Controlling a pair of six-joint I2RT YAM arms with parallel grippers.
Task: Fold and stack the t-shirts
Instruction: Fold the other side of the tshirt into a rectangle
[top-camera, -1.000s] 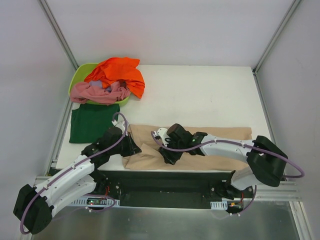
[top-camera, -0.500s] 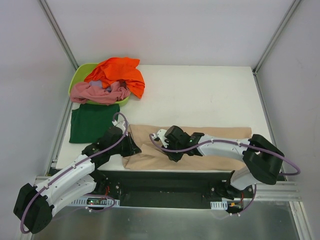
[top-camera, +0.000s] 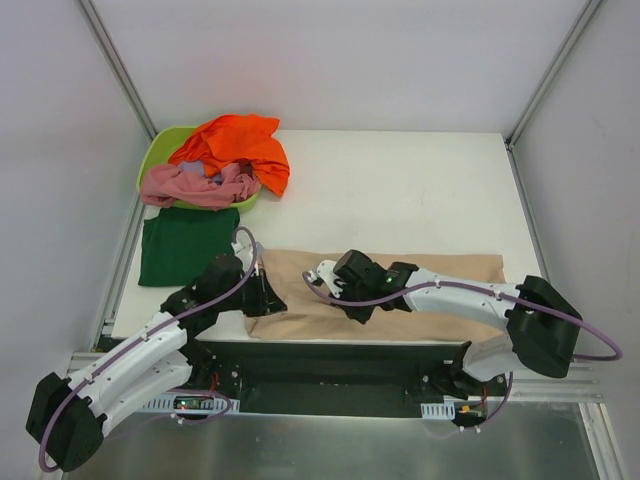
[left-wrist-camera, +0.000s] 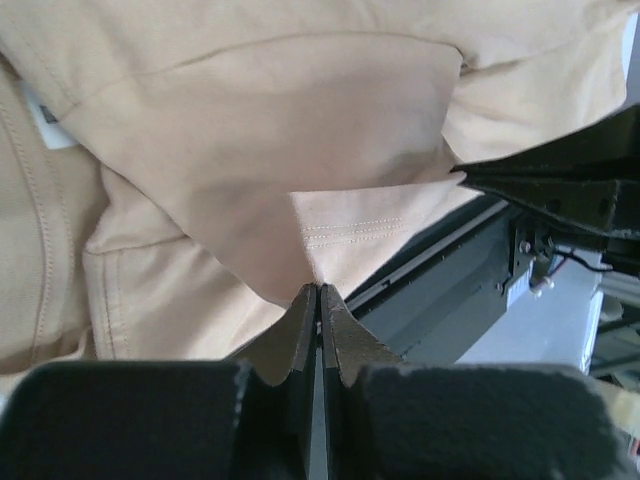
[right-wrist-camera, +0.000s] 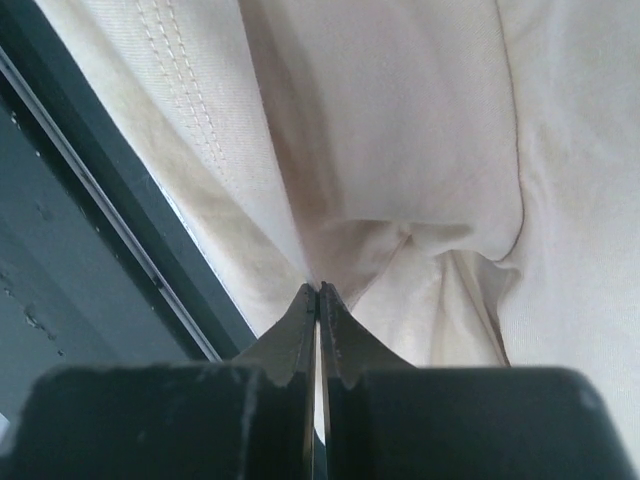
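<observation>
at least five shirts, one tub, two grippers. the tub (top-camera: 158, 150) is lime green and sits at the far left corner of the white table (top-camera: 400, 190). it holds at least three crumpled shirts. the orange shirt (top-camera: 237, 145) is heaped on top and spills over the tub's right rim onto the table. the pink shirt (top-camera: 195, 187) hangs over the tub's near rim.

just on the near side of the tub lies the green shirt (top-camera: 188, 245), a flat folded rectangle that touches the pink one's edge.

the beige shirt (top-camera: 455, 266) lies well to the right of the tub and nearer the arms, spread along the table's near edge. its long axis runs left to right, and its near border lies just inside the edge. i cannot tell from above which end is the neck.

the left gripper (top-camera: 268, 300) is at the beige shirt's end nearer the tub. in its wrist view its tips (left-wrist-camera: 318, 292) are pressed together on a fold of the cloth (left-wrist-camera: 260, 130).

the right gripper (top-camera: 352, 310) is at the middle of the shirt's near border, farther from the tub. its tips (right-wrist-camera: 318, 290) are also closed, pinching a pucker of cloth (right-wrist-camera: 400, 120).
</observation>
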